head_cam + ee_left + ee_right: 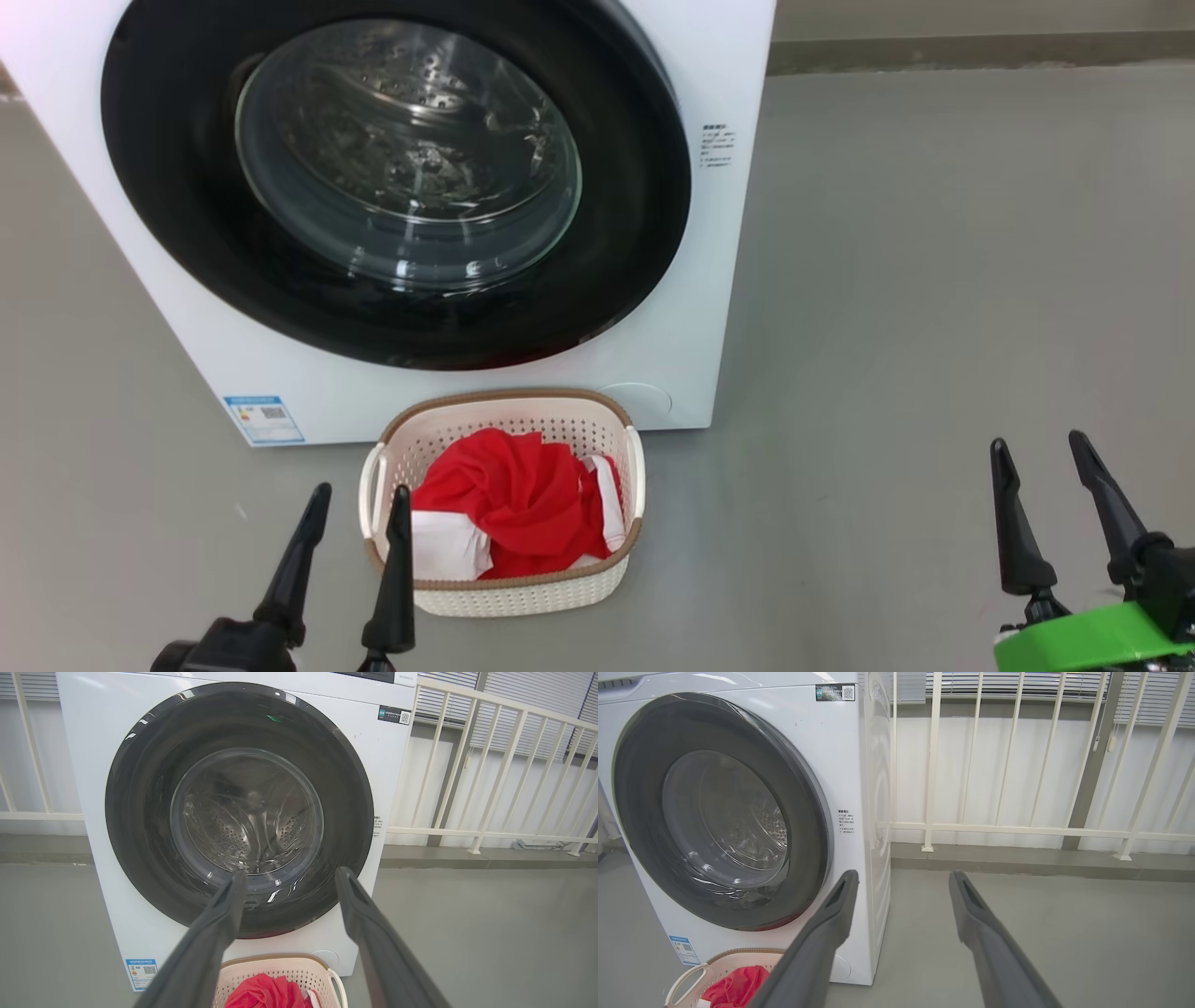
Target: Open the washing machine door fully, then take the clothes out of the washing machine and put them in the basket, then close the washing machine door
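**Red laundry in the basket, washer door shut**

Red clothes (523,504) with white panels are lying heaped inside the basket (523,597). The basket is standing on the grey floor (887,280) just in front of the washing machine (336,401), below the bottom edge of its front panel. The washing machine door (187,233) is sitting shut, its glossy black rim lying flush against the white front. The steel drum (411,149) is showing through the bulging glass. A thin red glint is showing at the bottom of the rim. It is possibly a reflection of the laundry below, though the head view is too dark there to be sure. A small blue label (264,419) is sticking to the lower left corner of the front panel, near the basket's back left corner.

The left gripper (362,492) is hovering at the basket's left side, its two dark fingers spread apart and gripping nothing. In the head view one finger is crossing the basket's front left rim. The right gripper (1038,441) is hanging over the floor well to the right of the basket and the machine, its fingers likewise spread wide and holding nothing. A white railing (1017,829) is running along the wall behind the machine.
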You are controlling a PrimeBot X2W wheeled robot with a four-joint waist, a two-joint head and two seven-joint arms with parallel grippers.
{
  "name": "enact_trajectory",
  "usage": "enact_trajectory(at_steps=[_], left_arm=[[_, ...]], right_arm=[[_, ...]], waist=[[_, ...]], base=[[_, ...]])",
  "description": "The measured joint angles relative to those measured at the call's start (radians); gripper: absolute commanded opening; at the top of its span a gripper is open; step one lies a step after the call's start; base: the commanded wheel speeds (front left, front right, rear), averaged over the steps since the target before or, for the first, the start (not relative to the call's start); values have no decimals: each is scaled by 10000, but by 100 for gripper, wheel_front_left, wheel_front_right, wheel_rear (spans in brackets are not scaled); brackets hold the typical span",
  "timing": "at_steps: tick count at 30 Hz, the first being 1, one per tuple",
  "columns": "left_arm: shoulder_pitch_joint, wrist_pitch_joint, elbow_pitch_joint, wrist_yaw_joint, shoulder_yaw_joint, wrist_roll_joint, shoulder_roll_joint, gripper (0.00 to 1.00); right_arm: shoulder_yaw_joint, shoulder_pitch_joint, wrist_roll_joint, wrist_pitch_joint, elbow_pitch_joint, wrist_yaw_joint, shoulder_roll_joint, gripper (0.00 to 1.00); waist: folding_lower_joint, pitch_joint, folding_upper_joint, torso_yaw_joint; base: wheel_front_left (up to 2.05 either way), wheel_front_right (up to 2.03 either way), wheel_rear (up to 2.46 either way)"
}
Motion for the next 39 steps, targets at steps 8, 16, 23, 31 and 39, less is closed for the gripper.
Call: enact_trajectory(at_steps=[8, 16, 23, 31, 39], left_arm=[[235, 0, -8, 98, 29, 125, 2, 100], [294, 0, -6, 123, 27, 121, 2, 100], [375, 2, 6, 123, 23, 111, 4, 100], [377, 4, -123, -29, -98, 79, 2, 0], [740, 96, 704, -19, -209, -104, -33, 0]], right_arm=[[226, 570, 86, 0, -349, 0, 12, 100], [217, 645, 86, 0, -387, 0, 13, 100], [211, 772, 84, 0, -378, 0, 15, 100], [205, 774, 84, 0, -362, 0, 21, 0], [274, 1013, 224, 121, 546, 2, 291, 0]], waist=[[0, -189, 0, -233], [0, -267, 0, -260], [0, -316, 0, -232], [0, -322, 0, -164], [0, -314, 0, -154]], base=[[0, 0, 0], [0, 0, 0], [0, 0, 0], [0, 0, 0], [0, 0, 0]])
